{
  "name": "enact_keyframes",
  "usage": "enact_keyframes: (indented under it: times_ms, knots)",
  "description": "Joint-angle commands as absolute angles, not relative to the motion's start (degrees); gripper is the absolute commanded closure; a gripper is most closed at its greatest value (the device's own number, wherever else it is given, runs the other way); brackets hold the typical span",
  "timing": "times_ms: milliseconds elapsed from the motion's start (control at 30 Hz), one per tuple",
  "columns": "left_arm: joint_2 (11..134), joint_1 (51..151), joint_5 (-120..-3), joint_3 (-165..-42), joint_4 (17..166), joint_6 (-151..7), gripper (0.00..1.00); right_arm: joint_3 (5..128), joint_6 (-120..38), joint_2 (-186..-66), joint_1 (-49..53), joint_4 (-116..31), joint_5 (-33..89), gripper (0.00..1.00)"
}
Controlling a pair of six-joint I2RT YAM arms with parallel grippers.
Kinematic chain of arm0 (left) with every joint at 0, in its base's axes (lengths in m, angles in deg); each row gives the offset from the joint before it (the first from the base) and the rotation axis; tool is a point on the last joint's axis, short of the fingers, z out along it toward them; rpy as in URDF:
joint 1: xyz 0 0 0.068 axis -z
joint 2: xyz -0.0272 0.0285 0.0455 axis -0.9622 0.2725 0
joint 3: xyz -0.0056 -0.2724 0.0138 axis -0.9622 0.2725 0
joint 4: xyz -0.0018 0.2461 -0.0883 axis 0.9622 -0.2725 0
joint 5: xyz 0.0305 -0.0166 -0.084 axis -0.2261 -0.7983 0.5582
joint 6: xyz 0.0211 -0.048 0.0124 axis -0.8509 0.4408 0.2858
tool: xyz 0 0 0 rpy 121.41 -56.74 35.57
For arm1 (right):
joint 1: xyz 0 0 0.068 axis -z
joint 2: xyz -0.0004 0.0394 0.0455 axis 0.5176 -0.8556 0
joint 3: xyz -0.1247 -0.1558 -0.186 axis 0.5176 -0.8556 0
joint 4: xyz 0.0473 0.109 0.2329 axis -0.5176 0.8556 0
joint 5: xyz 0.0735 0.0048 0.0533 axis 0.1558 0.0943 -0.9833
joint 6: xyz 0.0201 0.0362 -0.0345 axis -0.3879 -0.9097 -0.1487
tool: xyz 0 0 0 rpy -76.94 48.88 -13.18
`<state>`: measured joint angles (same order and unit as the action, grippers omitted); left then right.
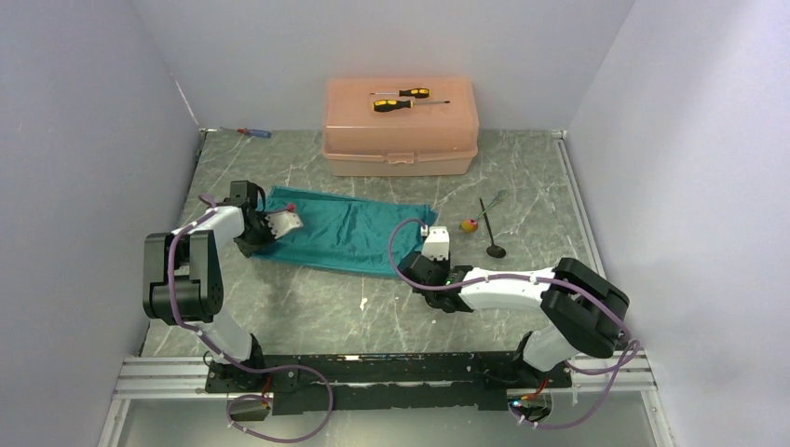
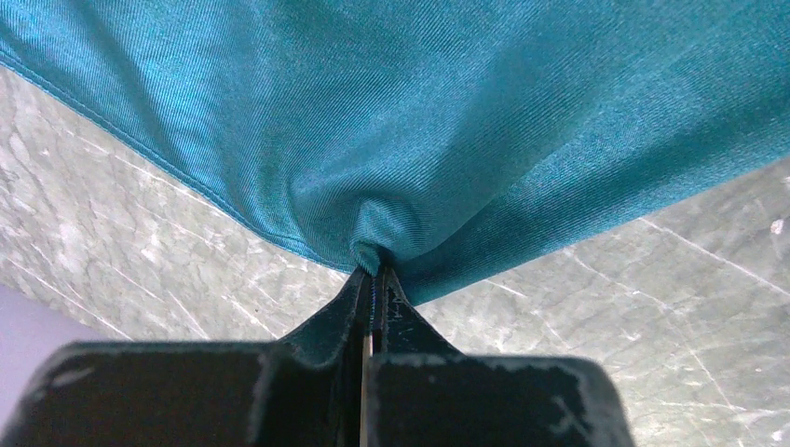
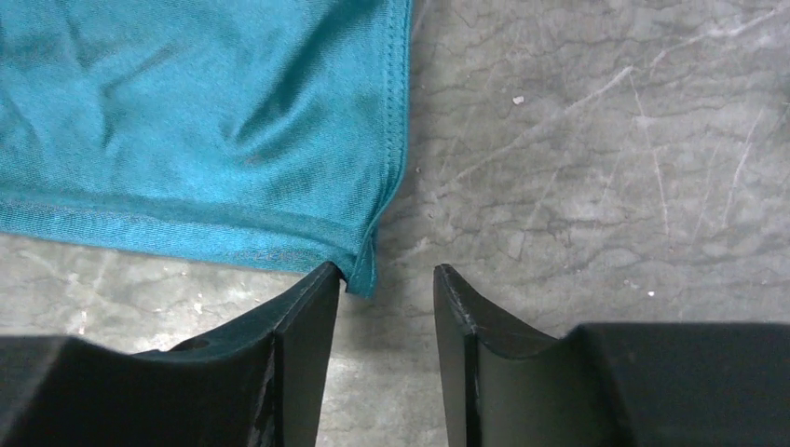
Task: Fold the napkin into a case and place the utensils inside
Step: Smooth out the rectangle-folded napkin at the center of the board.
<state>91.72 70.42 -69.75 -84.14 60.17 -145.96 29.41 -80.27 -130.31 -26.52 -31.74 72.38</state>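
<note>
The teal napkin (image 1: 345,235) lies spread on the table, mostly flat. My left gripper (image 1: 268,235) is at its left edge, shut on a pinched bunch of napkin (image 2: 419,112) at the fingertips (image 2: 377,272). My right gripper (image 1: 416,267) is low at the near right corner, open. That corner of the napkin (image 3: 186,121) hangs just inside the gap (image 3: 387,272), against the left finger (image 3: 307,307). The black spoon (image 1: 490,235) and the thin whisk (image 1: 495,198) lie crossed on the table to the right of the cloth.
A peach plastic box (image 1: 401,130) stands at the back with two yellow-and-black screwdrivers (image 1: 402,99) on its lid. A small red-and-blue screwdriver (image 1: 253,132) lies at the back left. A little red-and-yellow ball (image 1: 470,224) sits on the end of the whisk. Walls close in on both sides.
</note>
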Motion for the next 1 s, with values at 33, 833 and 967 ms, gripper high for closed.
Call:
enact_keyframes:
  times_ms: [33, 833, 967]
  knots:
    - [95.1, 69.3, -69.8, -82.9, 59.1, -146.5, 0.97, 30.0, -78.1, -130.7, -26.7, -37.6, 74.7, 0.65]
    - [95.1, 69.1, -69.8, -83.2, 59.6, -146.4, 0.97, 32.2, -71.9, -118.6, -18.7, -20.1, 83.6, 0.61]
    - [95.1, 69.1, -69.8, -83.5, 59.3, -146.1, 0.97, 33.6, -76.4, -119.4, -18.7, -14.5, 83.8, 0.44]
